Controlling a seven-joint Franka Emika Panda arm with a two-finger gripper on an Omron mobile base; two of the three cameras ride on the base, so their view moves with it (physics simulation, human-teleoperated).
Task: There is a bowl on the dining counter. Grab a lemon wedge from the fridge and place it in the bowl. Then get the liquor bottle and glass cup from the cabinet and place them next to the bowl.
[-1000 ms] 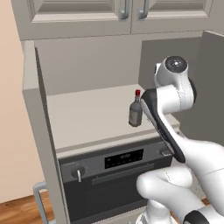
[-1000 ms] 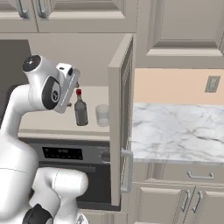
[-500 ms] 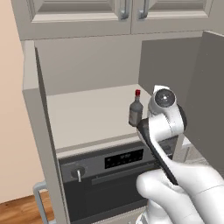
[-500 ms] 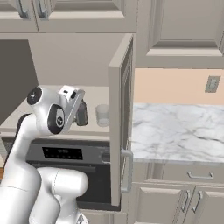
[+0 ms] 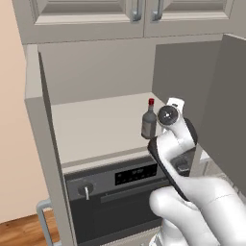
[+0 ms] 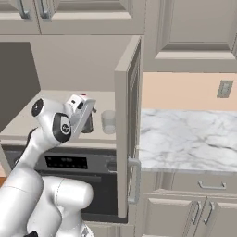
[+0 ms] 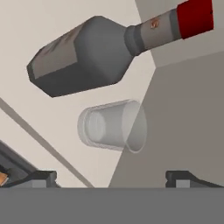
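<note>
1. The small dark grey-brown liquor bottle with a narrow neck and red cap (image 7: pixel 87 57) stands upright on the plain beige shelf (image 5: pixel 96 127) of the open beige-grey panelled cabinet (image 6: pixel 127 92), above the black built-in oven (image 5: pixel 120 192).
2. The small clear glass cup (image 7: pixel 111 127) stands just beside the bottle on the same shelf, apart from it; in the right base view the cup (image 6: pixel 108 121) sits between the bottle (image 6: pixel 86 124) and the open cabinet door.
3. The robot's gripper (image 7: pixel 111 177) is released, its jaws standing wide with nothing between them, and it hovers in front of the shelf edge, short of both things.
4. In the hand view the picture is rolled, so the upright bottle appears lying across the frame with its cap toward the upper right; its long axis is vertical in the room. The cup sits nearly on the line between the two finger tips (image 7: pixel 41 177), with the bottle off to one side of that line.
5. Judged from this, the cup is the better-aligned target; a straight advance would bring the jaws around it, while the bottle would call for a sideways shift first.
6. The risk is brushing the bottle's body while reaching in, as the two stand close.
</note>
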